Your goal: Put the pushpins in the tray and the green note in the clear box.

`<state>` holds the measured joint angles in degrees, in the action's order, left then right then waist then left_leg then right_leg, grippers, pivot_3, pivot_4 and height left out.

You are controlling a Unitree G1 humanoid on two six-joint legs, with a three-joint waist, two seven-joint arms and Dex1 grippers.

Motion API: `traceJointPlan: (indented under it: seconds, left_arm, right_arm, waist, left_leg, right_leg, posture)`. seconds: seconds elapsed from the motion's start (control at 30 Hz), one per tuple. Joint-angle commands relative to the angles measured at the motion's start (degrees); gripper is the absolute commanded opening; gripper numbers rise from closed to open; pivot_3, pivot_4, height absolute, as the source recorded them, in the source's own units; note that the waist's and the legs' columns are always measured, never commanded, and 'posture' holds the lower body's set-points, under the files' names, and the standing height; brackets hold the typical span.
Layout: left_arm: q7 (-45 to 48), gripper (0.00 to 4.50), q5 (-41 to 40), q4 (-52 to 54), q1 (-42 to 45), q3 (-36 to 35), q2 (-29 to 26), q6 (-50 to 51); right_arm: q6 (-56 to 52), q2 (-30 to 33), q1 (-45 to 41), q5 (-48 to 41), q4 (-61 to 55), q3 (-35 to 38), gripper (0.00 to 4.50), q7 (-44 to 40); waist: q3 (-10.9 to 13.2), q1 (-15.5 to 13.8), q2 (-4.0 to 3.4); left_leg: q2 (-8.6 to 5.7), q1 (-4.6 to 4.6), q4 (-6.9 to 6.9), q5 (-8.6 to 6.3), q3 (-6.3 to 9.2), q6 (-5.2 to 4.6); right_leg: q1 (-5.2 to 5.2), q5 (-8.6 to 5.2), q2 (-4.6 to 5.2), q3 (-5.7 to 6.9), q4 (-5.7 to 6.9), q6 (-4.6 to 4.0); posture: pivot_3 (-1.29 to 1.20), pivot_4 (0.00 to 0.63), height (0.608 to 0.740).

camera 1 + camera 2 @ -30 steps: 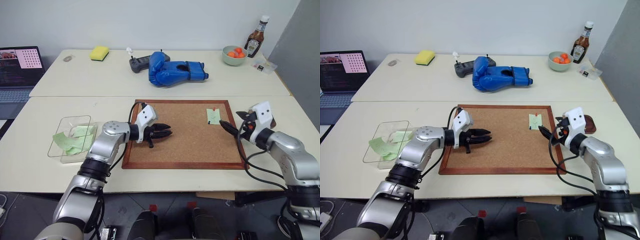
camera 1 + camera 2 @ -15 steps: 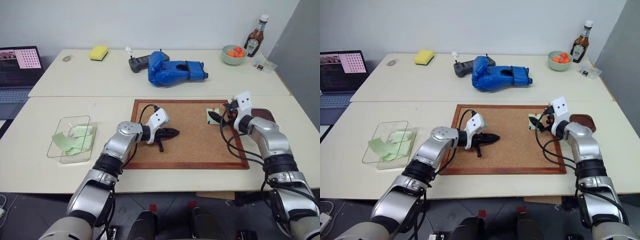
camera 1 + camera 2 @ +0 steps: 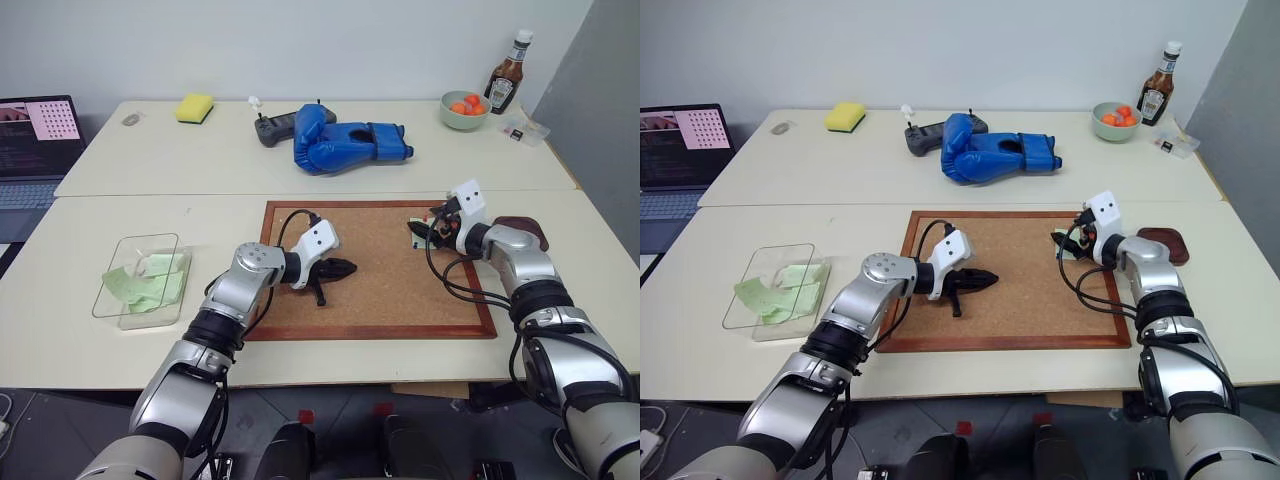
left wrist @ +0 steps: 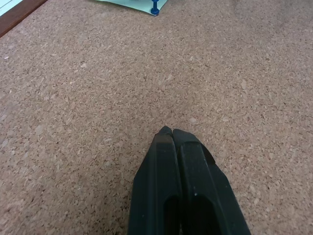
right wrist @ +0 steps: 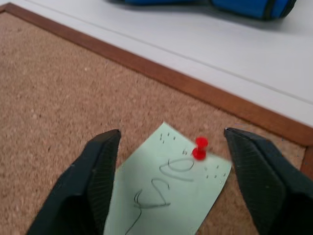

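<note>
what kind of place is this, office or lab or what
Most likely a robot test room or lab set up like an office. Two plain pale tables stand against a bare wall, an open laptop sits at one end, and unrelated props are laid out: a corkboard, a blue boxing glove, a sauce bottle.

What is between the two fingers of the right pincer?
In the right wrist view, the pale green paper note and its red pushpin lie between the open pincer's fingers.

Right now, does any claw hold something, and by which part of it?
Nothing is held. The left claw is shut on nothing above the corkboard. The right claw is open, its fingers on either side of the red pushpin in the green note.
</note>
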<state>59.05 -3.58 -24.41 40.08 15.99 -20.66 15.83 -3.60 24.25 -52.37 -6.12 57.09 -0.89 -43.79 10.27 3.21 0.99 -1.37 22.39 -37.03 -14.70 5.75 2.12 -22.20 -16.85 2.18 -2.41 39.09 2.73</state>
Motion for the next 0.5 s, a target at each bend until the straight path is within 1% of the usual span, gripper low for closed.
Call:
traceJointPlan:
  seconds: [0.03, 0.1, 0.17, 0.2, 0.23, 0.27, 0.43, 0.5]
  left_arm:
    - [0.2, 0.00, 1.6, 0.2, -2.0, 1.9, -0.4, 2.0]
    - [0.1, 0.00, 1.6, 0.5, -2.1, 1.9, -0.4, 2.2]
    - [-0.2, 0.00, 1.5, 0.7, -2.2, 1.8, -0.4, 2.4]
    - [-0.4, 0.00, 1.5, 0.8, -2.3, 1.7, -0.4, 2.5]
    - [-0.6, 0.00, 1.6, 0.8, -2.4, 1.7, -0.5, 2.5]
    - [-0.7, 0.00, 1.6, 0.9, -2.4, 1.7, -0.5, 2.5]
    - [-0.8, 0.00, 1.5, 1.6, -3.0, 1.5, -0.9, 2.7]
    - [-0.8, 0.00, 1.5, 1.9, -3.1, 1.5, -1.0, 2.9]
  right_arm:
    - [2.6, -0.4, -3.0, 0.8, 2.1, 0.7, 2.60, -0.5]
    - [3.0, -0.7, -3.9, 1.0, 3.4, 0.9, 2.20, 0.0]
    - [3.3, -1.1, -4.9, 0.9, 4.7, 1.4, 1.90, 0.5]
    - [3.4, -1.2, -5.3, 0.8, 5.2, 1.5, 1.59, 0.6]
    - [3.4, -1.3, -5.7, 0.7, 5.8, 1.8, 1.50, 0.9]
    - [3.5, -1.4, -6.1, 0.7, 6.3, 2.0, 1.18, 1.1]
    - [4.1, -1.4, -7.0, 1.4, 8.3, 2.2, 0.13, 2.2]
    - [4.1, -1.5, -7.3, 1.1, 8.7, 2.7, 0.06, 2.6]
  waist:
    - [0.0, 0.0, 0.00]
    - [0.0, 0.1, 0.00]
    - [0.0, 0.1, 0.00]
    - [0.0, 0.1, 0.00]
    - [0.0, 0.1, -0.01]
    - [0.0, 0.1, -0.01]
    - [0.0, 0.1, -0.02]
    - [0.0, 0.1, -0.02]
  left_leg:
    - [0.00, -0.01, 0.00, 0.00, 0.00, 0.00]
    - [0.00, -0.01, -0.01, 0.00, 0.01, 0.00]
    - [0.00, -0.01, -0.01, 0.01, 0.00, 0.01]
    - [0.00, -0.02, -0.01, 0.01, 0.00, 0.01]
    - [0.01, -0.02, 0.00, 0.01, 0.00, 0.01]
    - [0.01, -0.02, 0.00, 0.01, 0.00, 0.01]
    - [0.01, -0.02, 0.00, 0.01, -0.01, 0.01]
    - [0.01, -0.02, 0.00, 0.01, -0.01, 0.01]
  right_leg:
    - [0.00, 0.00, 0.00, 0.00, 0.01, 0.00]
    - [0.00, 0.00, 0.00, 0.00, 0.01, 0.00]
    - [0.00, 0.00, 0.00, 0.00, 0.02, 0.00]
    - [0.00, 0.00, 0.00, -0.01, 0.01, 0.00]
    - [0.00, 0.00, 0.00, 0.00, 0.01, 0.00]
    - [0.00, 0.00, 0.00, -0.01, 0.02, 0.00]
    - [-0.01, 0.00, 0.00, -0.01, 0.03, 0.00]
    - [-0.01, 0.00, 0.00, -0.01, 0.03, -0.01]
  posture:
    - [0.00, 0.150, 0.740]
    - [0.00, 0.150, 0.740]
    - [0.00, 0.150, 0.740]
    - [0.00, 0.150, 0.740]
    - [0.00, 0.150, 0.740]
    - [0.00, 0.150, 0.740]
    - [0.00, 0.150, 0.740]
    - [0.00, 0.150, 0.740]
